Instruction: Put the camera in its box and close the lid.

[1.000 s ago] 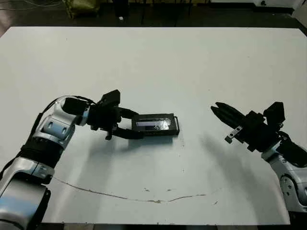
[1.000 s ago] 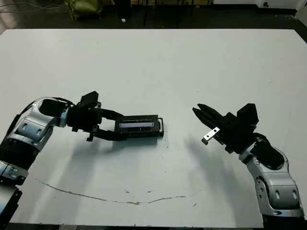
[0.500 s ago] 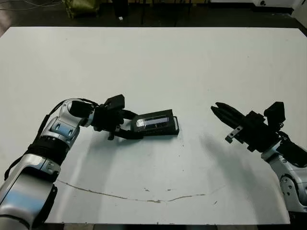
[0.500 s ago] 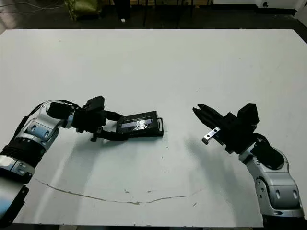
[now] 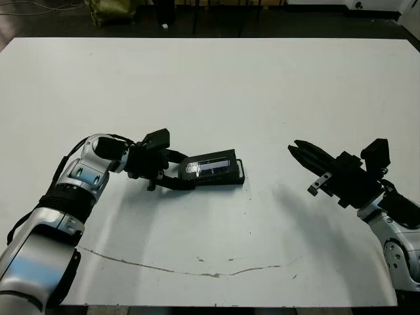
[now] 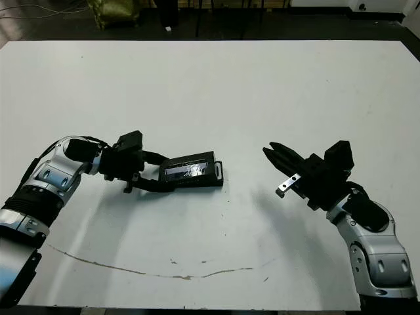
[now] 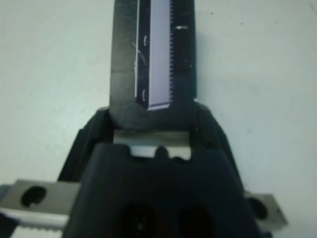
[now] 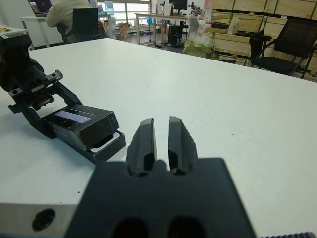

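Tilted up since earlier, lid (image 5: 211, 167) pinched by left hand (image 5: 176, 173) over white table (image 5: 262, 92).

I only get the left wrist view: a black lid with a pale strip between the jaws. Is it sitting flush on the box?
Observer: No. The head views show the flat black rectangular lid, held by the left gripper, tilted over the shallow black box.
Operator: Is there a gap anywhere?
Observer: Yes. The right wrist view shows white lining exposed at the box's end farthest from the left gripper.
Operator: Where's the other arm?
Observer: The right gripper is off to the right over the white table, touching nothing.
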Motion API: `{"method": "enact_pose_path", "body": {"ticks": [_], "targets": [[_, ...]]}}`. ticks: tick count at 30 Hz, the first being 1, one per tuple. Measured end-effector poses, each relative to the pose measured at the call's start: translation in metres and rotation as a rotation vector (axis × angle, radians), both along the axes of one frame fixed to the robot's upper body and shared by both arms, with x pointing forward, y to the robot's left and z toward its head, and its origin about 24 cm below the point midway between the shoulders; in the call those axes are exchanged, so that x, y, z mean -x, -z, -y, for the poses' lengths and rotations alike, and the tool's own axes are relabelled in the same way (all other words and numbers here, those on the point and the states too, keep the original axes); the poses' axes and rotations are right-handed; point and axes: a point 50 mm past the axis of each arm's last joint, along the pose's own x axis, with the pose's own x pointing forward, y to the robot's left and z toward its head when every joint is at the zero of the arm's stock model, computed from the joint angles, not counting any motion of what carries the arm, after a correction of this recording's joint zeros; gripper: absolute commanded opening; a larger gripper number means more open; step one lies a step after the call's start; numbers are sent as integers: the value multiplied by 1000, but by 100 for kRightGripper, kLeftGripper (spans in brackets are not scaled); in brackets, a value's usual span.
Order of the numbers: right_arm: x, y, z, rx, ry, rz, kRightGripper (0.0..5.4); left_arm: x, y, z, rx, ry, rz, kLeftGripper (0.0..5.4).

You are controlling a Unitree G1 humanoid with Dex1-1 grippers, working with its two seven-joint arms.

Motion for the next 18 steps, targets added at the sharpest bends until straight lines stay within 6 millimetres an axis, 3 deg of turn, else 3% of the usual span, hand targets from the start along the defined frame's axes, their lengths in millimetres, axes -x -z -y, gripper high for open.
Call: {"method": "enact_pose_path", "body": {"ticks": [18], "targets": [[0, 1, 2, 9, 5, 9, 0, -11, -1, 23, -48, 60, -30, 221]]}}
